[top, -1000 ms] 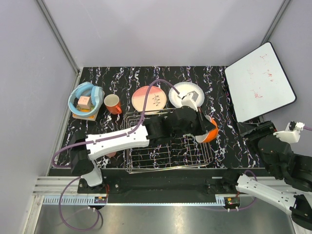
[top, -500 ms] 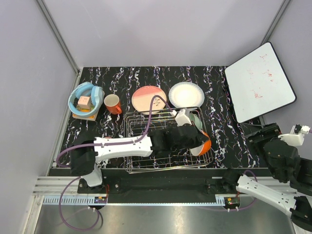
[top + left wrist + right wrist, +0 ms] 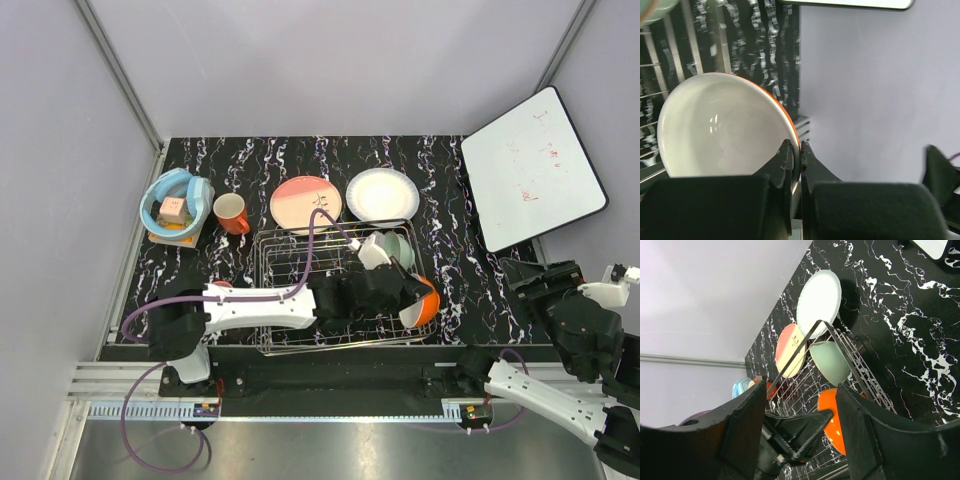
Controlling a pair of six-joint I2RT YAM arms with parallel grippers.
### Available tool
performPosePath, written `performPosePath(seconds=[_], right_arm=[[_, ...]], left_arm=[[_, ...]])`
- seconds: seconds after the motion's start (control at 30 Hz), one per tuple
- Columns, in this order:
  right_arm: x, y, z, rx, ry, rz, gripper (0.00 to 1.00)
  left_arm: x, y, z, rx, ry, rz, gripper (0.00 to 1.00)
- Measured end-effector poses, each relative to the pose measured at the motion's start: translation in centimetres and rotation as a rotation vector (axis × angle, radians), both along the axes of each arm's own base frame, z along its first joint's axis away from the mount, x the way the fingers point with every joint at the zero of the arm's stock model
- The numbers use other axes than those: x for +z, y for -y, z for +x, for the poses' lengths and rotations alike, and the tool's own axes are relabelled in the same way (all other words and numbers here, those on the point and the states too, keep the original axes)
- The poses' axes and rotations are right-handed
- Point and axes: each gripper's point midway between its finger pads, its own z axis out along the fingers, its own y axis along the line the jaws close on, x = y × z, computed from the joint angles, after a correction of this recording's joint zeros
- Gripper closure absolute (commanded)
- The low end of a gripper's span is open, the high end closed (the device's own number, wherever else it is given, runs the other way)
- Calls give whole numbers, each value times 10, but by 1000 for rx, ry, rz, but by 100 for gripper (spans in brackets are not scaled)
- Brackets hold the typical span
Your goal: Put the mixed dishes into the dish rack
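My left gripper (image 3: 408, 290) (image 3: 795, 148) is shut on the rim of the white-and-orange bowl (image 3: 427, 302) (image 3: 725, 127). It holds the bowl tilted on edge at the near right corner of the dish rack (image 3: 264, 300). The pale green bowl (image 3: 397, 247) leans in the rack's far right corner. The salmon-pink plate (image 3: 306, 203), white plate (image 3: 382, 193) and orange-red mug (image 3: 232, 213) lie on the table behind the rack. A small pink bit (image 3: 222, 285) shows beside the left arm. My right gripper (image 3: 532, 280) (image 3: 801, 386) is open and empty, right of the rack.
The light blue round tub (image 3: 175, 205) stands at the far left on a yellow pad. The white board (image 3: 533, 168) with red scribbles leans at the far right. The right wrist view shows the rack (image 3: 850, 360), green bowl (image 3: 830, 362) and orange bowl (image 3: 832, 417) from the right.
My left gripper has carried the white-and-orange bowl toward the near edge and down into the rack's near right corner. The right arm has drawn back slightly to the right.
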Motion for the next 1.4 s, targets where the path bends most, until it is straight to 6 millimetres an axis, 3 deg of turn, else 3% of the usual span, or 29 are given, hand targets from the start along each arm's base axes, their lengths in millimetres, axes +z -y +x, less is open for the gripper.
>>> performPosePath(seconds=[0.17, 0.33, 0.37, 0.47, 0.5, 0.7, 0.73, 0.77, 0.8, 0.97, 1.23, 1.4], right_arm=[[1, 2, -1, 1, 5, 8, 35], [1, 2, -1, 1, 6, 8, 35], [1, 2, -1, 0, 6, 8, 35], [1, 2, -1, 0, 6, 8, 35], [1, 2, -1, 0, 6, 8, 35], [1, 2, -1, 0, 6, 8, 34], [1, 2, -1, 0, 6, 8, 34], [1, 2, -1, 0, 6, 8, 34], [1, 2, -1, 0, 6, 8, 34], [0, 2, -1, 0, 5, 7, 33], [-12, -2, 1, 0, -18, -25, 30], [-19, -11, 8, -3, -56, -79, 29]], left_arm=[[-33, -14, 2, 24, -44, 54, 100], [-46, -26, 22, 76, -81, 59, 100], [-47, -28, 24, 84, -88, 56, 91], [-49, -28, 26, 88, -104, 45, 81], [-49, -28, 25, 85, -109, 43, 67], [-49, -26, 19, 57, -122, 41, 38], [-49, -25, 19, 54, -122, 40, 22], [-49, -25, 18, 50, -121, 41, 16], [-48, -25, 18, 45, -118, 41, 1], [-45, -22, 15, 21, -102, 47, 1], [-11, -11, 18, -56, -13, 52, 1], [37, -6, 47, -135, 127, 73, 1]])
